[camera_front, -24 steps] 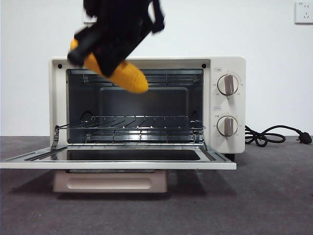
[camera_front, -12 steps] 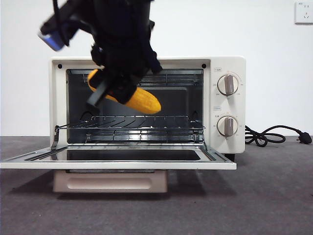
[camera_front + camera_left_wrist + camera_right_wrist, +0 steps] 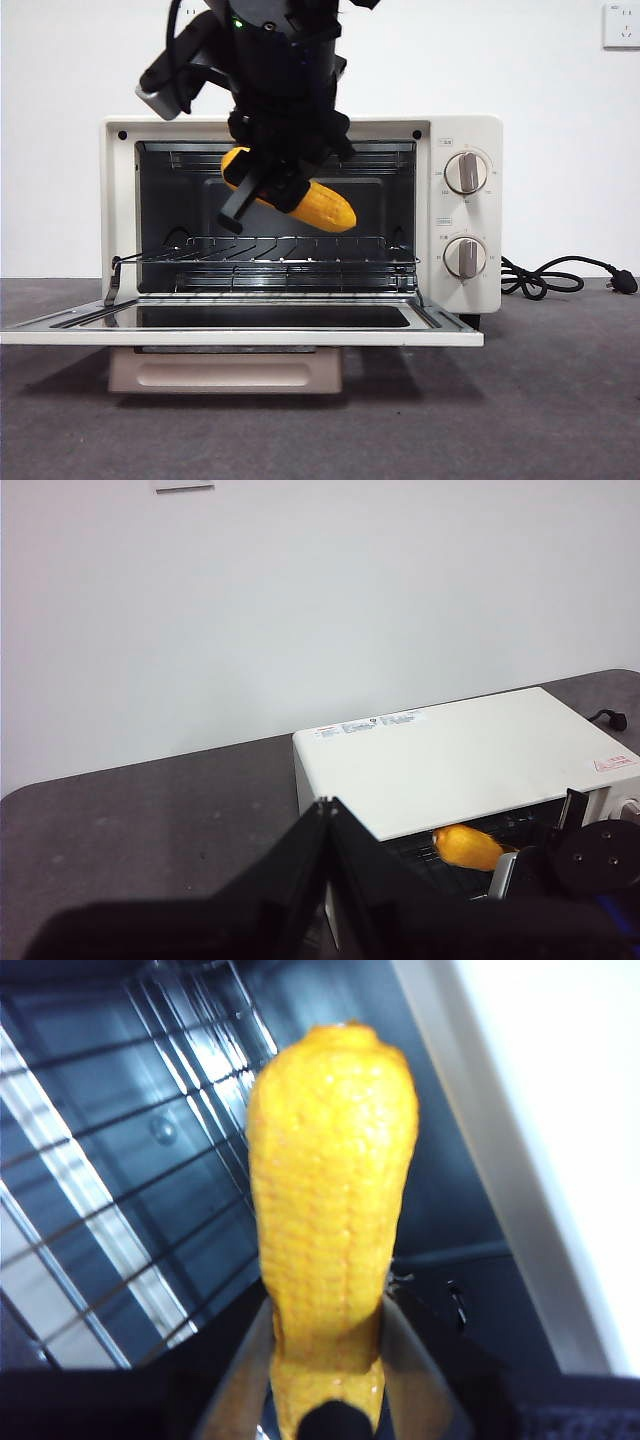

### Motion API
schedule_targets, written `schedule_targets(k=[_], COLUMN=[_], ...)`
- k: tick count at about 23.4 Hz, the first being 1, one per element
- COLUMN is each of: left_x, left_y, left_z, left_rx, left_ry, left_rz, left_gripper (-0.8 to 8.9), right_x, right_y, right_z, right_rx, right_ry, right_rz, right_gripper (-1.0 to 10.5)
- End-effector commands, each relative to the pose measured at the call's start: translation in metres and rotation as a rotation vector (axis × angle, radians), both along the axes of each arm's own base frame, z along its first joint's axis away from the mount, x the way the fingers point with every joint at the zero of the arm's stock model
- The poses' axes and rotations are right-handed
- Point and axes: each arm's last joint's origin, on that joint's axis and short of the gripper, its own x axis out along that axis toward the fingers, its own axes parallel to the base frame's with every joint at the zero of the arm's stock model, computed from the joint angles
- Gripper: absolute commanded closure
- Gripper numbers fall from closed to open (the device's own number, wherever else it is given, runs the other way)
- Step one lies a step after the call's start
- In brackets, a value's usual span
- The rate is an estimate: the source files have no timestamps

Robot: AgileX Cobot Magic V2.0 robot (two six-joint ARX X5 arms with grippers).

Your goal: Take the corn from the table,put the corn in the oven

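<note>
The yellow-orange corn (image 3: 322, 206) hangs tilted in the mouth of the cream-white oven (image 3: 470, 215), above its wire rack (image 3: 270, 250). My right gripper (image 3: 270, 190) is shut on the corn's middle, and the corn (image 3: 335, 1220) fills the right wrist view with the rack below it. The oven door (image 3: 240, 328) lies folded down flat over the dark grey table (image 3: 540, 400). Off to the oven's side, my left gripper (image 3: 326, 805) is shut with nothing in it; its view shows the oven top (image 3: 450, 760) and the corn (image 3: 468, 847).
A black cord with plug (image 3: 560, 275) lies on the table right of the oven. Two round knobs (image 3: 465, 172) sit on the oven's right panel. The beige handle (image 3: 225, 372) hangs under the open door.
My right gripper has carried the corn down and to the right, from above the oven's top edge into the opening in front of the cavity.
</note>
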Motion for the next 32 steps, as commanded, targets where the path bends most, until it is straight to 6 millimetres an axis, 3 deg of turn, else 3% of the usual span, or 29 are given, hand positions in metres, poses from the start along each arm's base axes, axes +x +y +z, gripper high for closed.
schedule_targets(k=[1,9,14,24,32], left_x=[-0.001,-0.001,-0.001,-0.001,-0.001], left_y=[0.001,0.001,0.001,0.001,0.001], left_z=[0.001,0.001,0.0,-0.002,-0.002], left_rx=[0.006,0.008,0.01,0.023,0.021], left_ry=[-0.009,-0.007,-0.004,0.012,0.01], left_rz=[0.0,0.0,-0.001,-0.001,-0.001], left_gripper=[8.19,8.19,8.19,8.19,8.19], right_x=[0.002,0.003,0.003,-0.002,-0.022], right_y=[-0.001,-0.001,-0.002,0.0,0.003], right_z=[-0.003,-0.004,-0.005,-0.002,0.016], right_rx=[-0.007,-0.006,0.005,-0.004,0.024], right_ry=[0.015,0.021,0.028,-0.002,-0.049], right_rz=[0.003,0.004,-0.006,-0.04,-0.056], right_gripper=[8.5,7.8,6.0,5.9,5.9])
